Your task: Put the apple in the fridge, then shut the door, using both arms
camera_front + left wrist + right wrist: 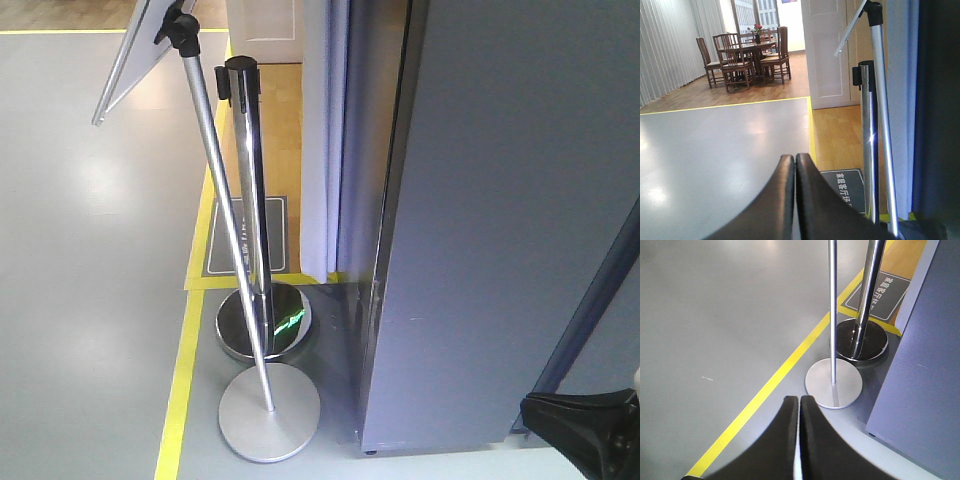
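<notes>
No apple shows in any view, so I cannot tell where it is. It may be in the fridge already, or somewhere the cameras do not look. The big dark grey box (500,230) on the right of the front view may be the fridge or just a plain panel; I cannot tell which, and no white inside, shelf or open door shows. So I cannot say how much of the job is done. If the apple is not inside yet, nearly all is left: find it, grab it, put it in, shut the door. The left gripper (794,200) has its jaws pressed together with nothing between them. The right gripper (799,440) is the same, jaws pressed together and holding nothing. Past the right jaws, a little ahead and to the right, stands a thin pole (832,310) on a flat round base (834,382). Just behind it is a shiny post (867,295) on a dark round base. A yellow line (780,372) on the grey floor (715,315) runs up from the left of the jaws toward the post. The grey box wall is to the right of the jaws. Ahead of the left jaws and to the right lies a dark floor mat (847,190) with white Chinese writing, too small for me to read well. Far past the left jaws are wooden chairs and a table (747,55) with flowers.
</notes>
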Motion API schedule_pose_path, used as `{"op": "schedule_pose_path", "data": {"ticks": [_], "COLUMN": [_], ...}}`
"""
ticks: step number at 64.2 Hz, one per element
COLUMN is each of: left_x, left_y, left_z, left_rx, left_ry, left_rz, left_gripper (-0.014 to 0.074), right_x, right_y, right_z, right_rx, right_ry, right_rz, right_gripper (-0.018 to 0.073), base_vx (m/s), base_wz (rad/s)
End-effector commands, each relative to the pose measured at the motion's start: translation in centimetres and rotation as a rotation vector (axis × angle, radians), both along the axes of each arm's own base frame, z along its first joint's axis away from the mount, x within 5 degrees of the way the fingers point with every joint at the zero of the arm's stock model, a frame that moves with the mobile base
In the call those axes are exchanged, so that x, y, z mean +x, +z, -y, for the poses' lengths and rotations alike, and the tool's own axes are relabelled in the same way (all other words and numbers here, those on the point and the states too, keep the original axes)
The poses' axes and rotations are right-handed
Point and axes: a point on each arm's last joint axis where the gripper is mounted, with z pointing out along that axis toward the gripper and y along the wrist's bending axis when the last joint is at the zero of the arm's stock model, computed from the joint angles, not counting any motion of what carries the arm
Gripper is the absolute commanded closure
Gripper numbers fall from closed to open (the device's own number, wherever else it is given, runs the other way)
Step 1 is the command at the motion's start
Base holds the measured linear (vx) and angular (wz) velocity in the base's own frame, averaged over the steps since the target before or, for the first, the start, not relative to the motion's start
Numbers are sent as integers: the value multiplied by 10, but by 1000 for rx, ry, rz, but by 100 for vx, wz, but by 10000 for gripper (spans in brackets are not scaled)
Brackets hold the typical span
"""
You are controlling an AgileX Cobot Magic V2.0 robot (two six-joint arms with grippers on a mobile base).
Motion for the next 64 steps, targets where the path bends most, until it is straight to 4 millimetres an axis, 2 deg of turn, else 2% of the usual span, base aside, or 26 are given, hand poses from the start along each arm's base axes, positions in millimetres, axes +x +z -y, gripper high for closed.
{"op": "schedule_pose_path", "data": {"ticks": [1,11,24,43,57,64], "left_x": [0,0,0,0,0,0], "left_y": [-3,-3,-3,-3,-3,-3], "left_z": [2,2,2,2,2,2], "left_rx": [-12,-12,-12,-12,-12,-12], "left_ry": [-17,-17,-17,-17,-17,-17], "left_rz": [56,56,56,56,56,56], "left_gripper": [602,602,602,602,602,602], "right_x": [3,2,-13,-31,-41,-42], "right_y": [11,11,16,-32,-39,-49], "right_z": [0,4,10,30,42,44], "right_rx": [28,-35,-46,117,220,277], "right_ry": [-17,-37,-122,-444,-573,-601], "right_rz": [47,93,218,269,513,582], "right_gripper": [564,564,564,561,561,561], "base_vx": [0,0,0,0,0,0], "base_wz": [0,0,0,0,0,0]}}
